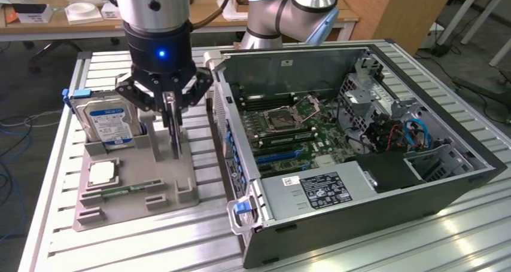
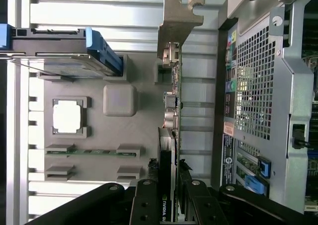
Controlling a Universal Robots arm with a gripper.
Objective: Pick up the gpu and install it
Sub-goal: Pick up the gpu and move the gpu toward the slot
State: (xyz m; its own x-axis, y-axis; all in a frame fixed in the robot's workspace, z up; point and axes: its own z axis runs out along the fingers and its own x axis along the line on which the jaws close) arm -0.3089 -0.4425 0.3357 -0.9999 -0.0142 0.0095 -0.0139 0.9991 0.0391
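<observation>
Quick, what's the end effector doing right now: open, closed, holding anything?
End effector: closed on the gpu, fingers on both sides of the card, which stands edge-on.

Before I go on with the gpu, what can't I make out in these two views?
- gpu faces: edge-on in the wrist view; the end effector covers its top in the exterior view.
- Motherboard slots: wrist view, behind the case's rear panel.
- Drive label text: exterior view, too small.
</observation>
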